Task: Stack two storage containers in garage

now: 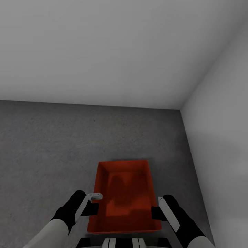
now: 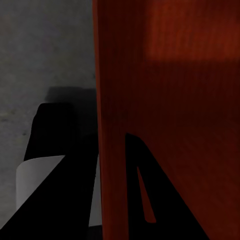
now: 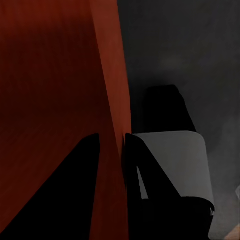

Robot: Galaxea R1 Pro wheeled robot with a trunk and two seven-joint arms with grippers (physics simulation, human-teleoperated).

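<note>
One orange-red storage container hangs level in front of my trunk, over the dark grey garage floor. My left gripper is shut on its left wall, and the left wrist view shows that wall pinched between the two dark fingers. My right gripper is shut on the opposite wall, which runs between its fingers in the right wrist view, beside the ribbed bottom. The other container and the living room are out of view.
A plain grey-white wall stands ahead, and a second wall closes in on the right, forming a corner. Open concrete stretches ahead and to the left of the bin.
</note>
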